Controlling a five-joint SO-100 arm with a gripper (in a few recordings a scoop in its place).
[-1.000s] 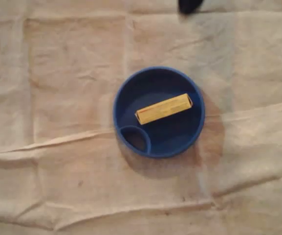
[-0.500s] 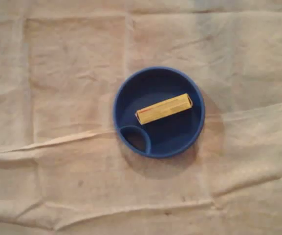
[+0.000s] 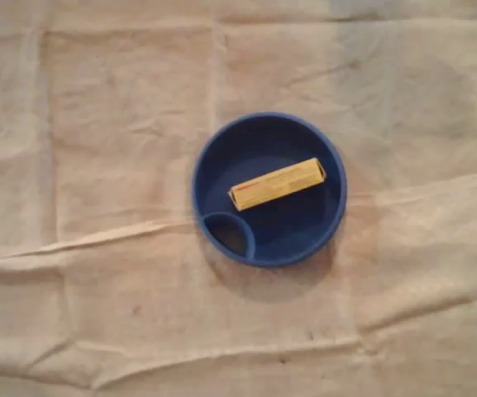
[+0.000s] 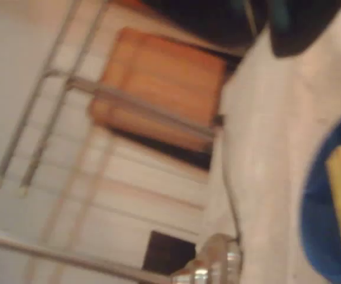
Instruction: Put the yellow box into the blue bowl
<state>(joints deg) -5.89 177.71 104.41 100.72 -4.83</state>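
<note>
One yellow box (image 3: pixel 277 184) lies tilted inside the blue bowl (image 3: pixel 250 136), mid-frame overhead; I cannot tell my gripper's opening.

One blue round plastic bowl (image 3: pixel 201 165), with one small rounded pocket (image 3: pixel 228 234) moulded inside its rim; one yellow rectangular cardboard box (image 3: pixel 276 184); one beige creased cloth (image 3: pixel 97 124) as the surface; wrist view, blurred: one orange chair seat (image 4: pixel 158 83), leg count unclear

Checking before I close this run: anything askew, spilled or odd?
Nothing stands out. The yellow box lies flat and slanted in the blue bowl, outside its side pocket. The cloth is just creased.
</note>
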